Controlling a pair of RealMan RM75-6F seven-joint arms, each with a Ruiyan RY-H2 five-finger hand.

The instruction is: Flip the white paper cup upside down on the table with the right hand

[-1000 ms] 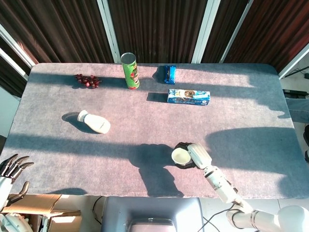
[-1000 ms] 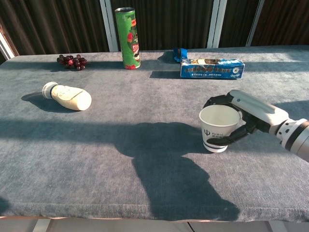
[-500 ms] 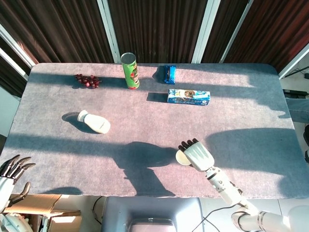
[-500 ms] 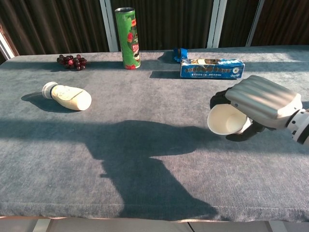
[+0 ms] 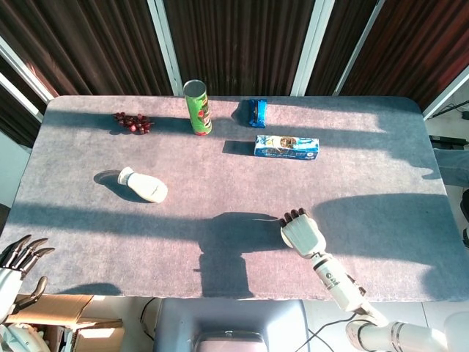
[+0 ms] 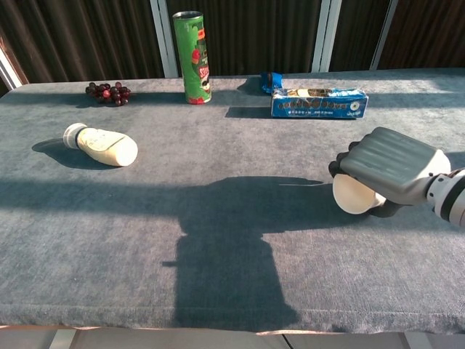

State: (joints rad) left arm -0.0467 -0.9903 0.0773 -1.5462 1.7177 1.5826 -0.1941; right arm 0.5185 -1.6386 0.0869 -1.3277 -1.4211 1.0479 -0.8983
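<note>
My right hand [image 6: 392, 169] grips the white paper cup [image 6: 353, 196] from above, palm down, at the table's front right. The cup is tipped over with its mouth facing sideways toward the camera in the chest view. In the head view the right hand [image 5: 303, 233] covers the cup completely. Whether the cup's rim touches the table I cannot tell. My left hand [image 5: 20, 258] hangs off the table's front left corner, fingers spread and holding nothing.
A white bottle [image 6: 102, 145] lies on its side at the left. At the back stand a green chip can [image 6: 192, 57], grapes [image 6: 107, 91], a blue biscuit box [image 6: 318, 102] and a small blue packet [image 5: 256, 112]. Grey cloth covers the table [image 6: 182, 240].
My right hand rolled over with the upright cup, turning the mouth from upward to sideways. The hand also shifted slightly right. The left hand stayed still.
</note>
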